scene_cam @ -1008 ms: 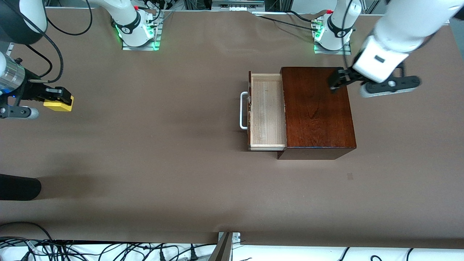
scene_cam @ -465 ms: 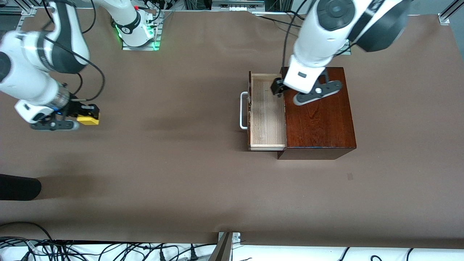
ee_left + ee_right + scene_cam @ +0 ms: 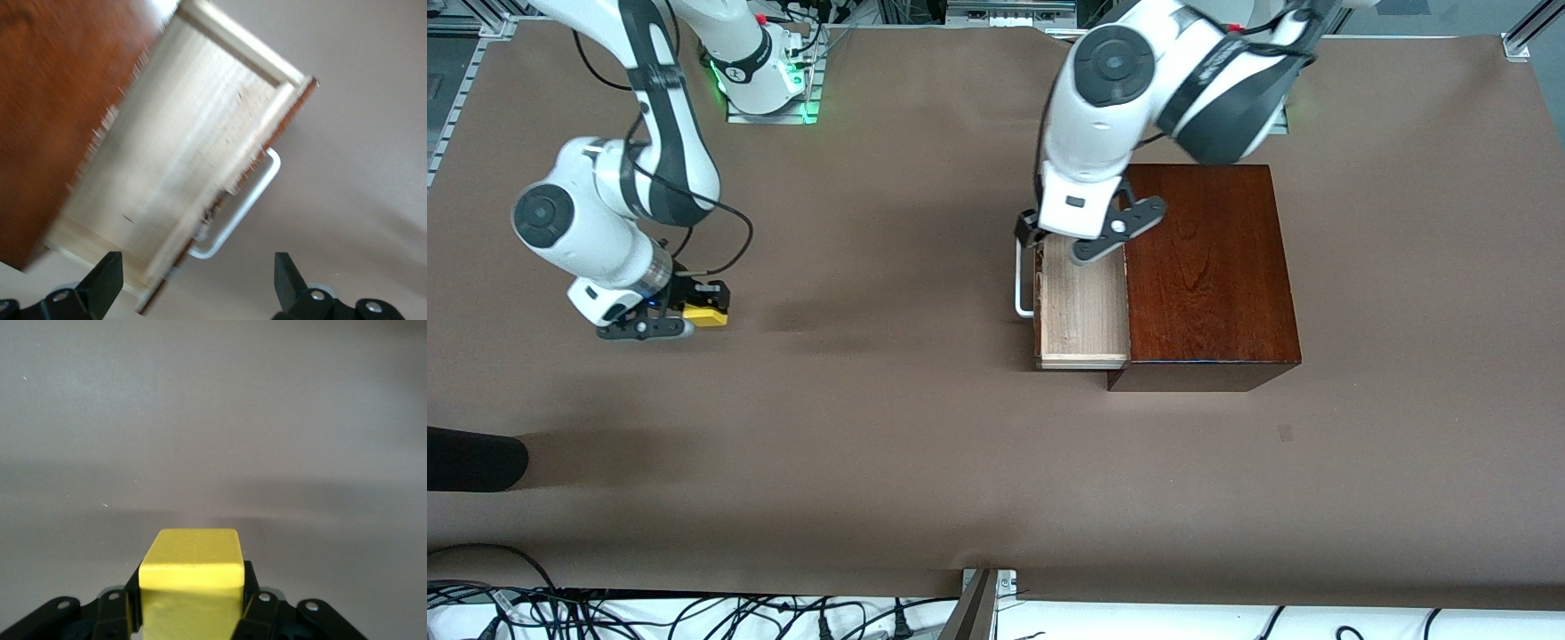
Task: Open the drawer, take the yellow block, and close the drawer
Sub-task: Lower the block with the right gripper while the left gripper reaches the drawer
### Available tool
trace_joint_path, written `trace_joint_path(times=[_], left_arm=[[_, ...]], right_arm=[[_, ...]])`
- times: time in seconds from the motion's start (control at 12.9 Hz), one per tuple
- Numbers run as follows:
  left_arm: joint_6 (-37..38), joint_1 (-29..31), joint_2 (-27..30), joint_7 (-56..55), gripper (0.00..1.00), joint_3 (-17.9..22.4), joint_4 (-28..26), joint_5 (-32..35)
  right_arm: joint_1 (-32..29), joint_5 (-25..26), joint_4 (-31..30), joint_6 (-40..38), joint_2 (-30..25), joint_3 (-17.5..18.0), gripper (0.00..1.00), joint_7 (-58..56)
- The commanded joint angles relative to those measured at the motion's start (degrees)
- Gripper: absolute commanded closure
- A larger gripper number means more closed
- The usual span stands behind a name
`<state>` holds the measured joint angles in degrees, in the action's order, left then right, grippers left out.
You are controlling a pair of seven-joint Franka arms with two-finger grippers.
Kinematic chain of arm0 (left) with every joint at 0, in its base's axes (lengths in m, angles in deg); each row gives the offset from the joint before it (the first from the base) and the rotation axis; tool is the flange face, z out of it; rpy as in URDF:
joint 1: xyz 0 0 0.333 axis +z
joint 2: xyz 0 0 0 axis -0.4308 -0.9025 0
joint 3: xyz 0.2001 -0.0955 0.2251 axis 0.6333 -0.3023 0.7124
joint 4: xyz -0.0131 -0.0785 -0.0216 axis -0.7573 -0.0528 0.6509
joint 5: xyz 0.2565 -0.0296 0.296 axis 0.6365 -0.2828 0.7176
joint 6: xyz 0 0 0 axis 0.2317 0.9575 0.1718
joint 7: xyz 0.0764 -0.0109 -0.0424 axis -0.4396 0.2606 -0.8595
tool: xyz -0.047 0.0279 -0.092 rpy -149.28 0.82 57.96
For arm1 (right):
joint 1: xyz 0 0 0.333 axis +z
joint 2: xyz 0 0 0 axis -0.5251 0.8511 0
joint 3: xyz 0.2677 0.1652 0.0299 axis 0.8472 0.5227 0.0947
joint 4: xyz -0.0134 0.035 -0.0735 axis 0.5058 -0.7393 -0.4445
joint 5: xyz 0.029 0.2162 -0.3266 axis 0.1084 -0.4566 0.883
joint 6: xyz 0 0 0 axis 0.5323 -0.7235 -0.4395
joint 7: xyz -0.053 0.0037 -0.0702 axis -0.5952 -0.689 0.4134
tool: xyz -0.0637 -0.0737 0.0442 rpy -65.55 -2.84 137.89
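Overall, a wide brown table fills the front view, w/ two white robot arms reaching in from bases along its top edge.

Largest item: a dark reddish-brown wooden box, sitting toward the left arm's end of the table. Its drawer is pulled out toward the right arm's end, showing a pale bare-wood interior w/ nothing visible inside. A white loop handle is fixed to the drawer's front.

Left arm bends down from its base and covers part of the box and drawer. Left gripper hangs over the drawer's front edge, at the handle's end that lies farther from the front camera. In the left wrist view its two black fingertips stand wide apart w/ nothing between them; drawer and handle lie below, blurred.

Right arm reaches down toward its own end of the table, well apart from the box. Right gripper is low over bare tabletop, fingers closed on the yellow block. Right wrist view: yellow block is clamped between the two black fingers, one on each side, w/ plain brown table surface under it. The block doesn't touch the table.
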<state>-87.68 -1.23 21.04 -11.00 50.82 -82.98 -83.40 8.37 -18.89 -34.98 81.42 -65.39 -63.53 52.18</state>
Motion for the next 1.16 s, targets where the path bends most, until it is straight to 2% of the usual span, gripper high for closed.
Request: trace_joint_path(times=[0.0, 0.16, 0.31, 0.39, 0.54, 0.62, 0.7, 0.78, 0.93, 1.09], left_arm=[[-1.7, -3.9, -6.8, -8.6, 0.0, 0.7, 6.5, -0.6], [-4.8, -6.8, -9.9, -13.7, 0.0, 1.3, 8.1, -0.6], [-7.6, -9.9, -11.9, -15.2, 0.22, 2.6, 8.2, -0.6], [-8.5, -10.5, -12.9, -15.5, 0.4, 2.9, 8.2, -0.6], [-9.9, -11.3, -14.7, -16.0, 0.82, 2.9, 8.2, -0.6], [-10.4, -11.6, -15.5, -16.0, 0.95, 3.2, 8.2, -0.5], [-10.6, -11.8, -16.2, -16.1, 1.0, 3.4, 8.2, -0.4], [-10.5, -11.9, -16.5, -16.2, 1.0, 3.4, 8.1, 0.7], [-10.4, -11.8, -17.9, -21.1, 1.0, 3.7, 8.1, 2.3], [-10.4, -11.9, -18.9, -23.9, 1.0, 4.0, 8.1, 4.8]], right_arm=[[0.1, -3.4, 0.8, 1.4, 4.0, -0.1, 1.0, -3.7], [-0.1, -3.5, 0.6, 4.2, 6.6, 1.7, 1.0, -3.8], [-0.2, -3.6, 0.5, 4.5, 7.6, 1.8, 1.0, -5.1], [-0.4, -3.6, 0.4, 4.5, 7.7, 1.8, 1.0, -5.8], [-0.5, -3.7, 0.4, 5.2, 8.8, 1.9, 1.0, -5.8], [-0.5, -3.9, 0.4, 5.6, 9.4, 1.9, 0.99, -5.8], [-0.5, -5.6, 0.4, 5.6, 9.7, 2.0, 0.96, -5.9], [-0.4, -6.9, 0.4, 5.6, 10.1, 2.0, 0.88, -6.8], [-0.5, -7.2, 0.6, 5.5, 10.2, 2.0, 0.0, -7.3], [-0.5, -7.2, 0.8, 5.4, 10.1, 2.0, 0.0, -7.3]])
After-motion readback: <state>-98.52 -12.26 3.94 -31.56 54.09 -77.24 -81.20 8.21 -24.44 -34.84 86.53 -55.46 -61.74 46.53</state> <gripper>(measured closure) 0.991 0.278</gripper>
